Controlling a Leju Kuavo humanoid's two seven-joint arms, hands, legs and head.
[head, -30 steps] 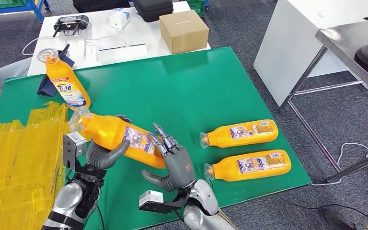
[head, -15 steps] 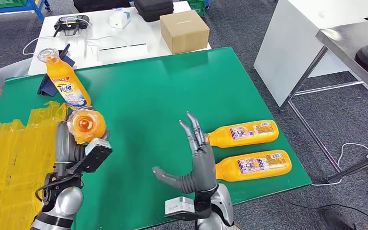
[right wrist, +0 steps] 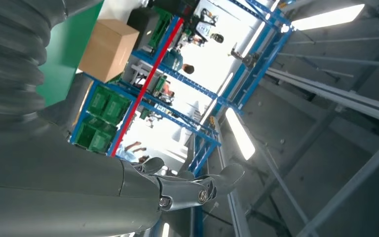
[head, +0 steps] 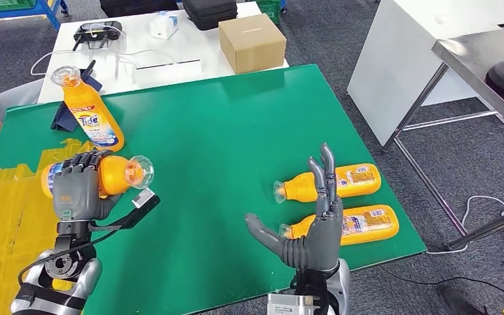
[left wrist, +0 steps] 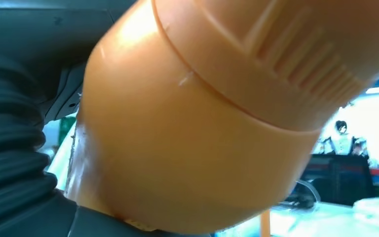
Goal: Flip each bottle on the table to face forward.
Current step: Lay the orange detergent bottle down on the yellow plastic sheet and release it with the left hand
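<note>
My left hand [head: 75, 187] has turned the orange bottle [head: 108, 174] it grips sideways — one flip nearly done — and my right hand [head: 314, 226] has moved away, open and empty.

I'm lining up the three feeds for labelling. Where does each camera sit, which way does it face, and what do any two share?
Head view: high on the body, looking forward and down at the green table; left hand and right hand show.
Left wrist view: behind the left hand, pressed against the held bottle.
Right wrist view: behind the raised right hand, facing up at ceiling lights.
Shared: head and left wrist views both show the held bottle.
</note>
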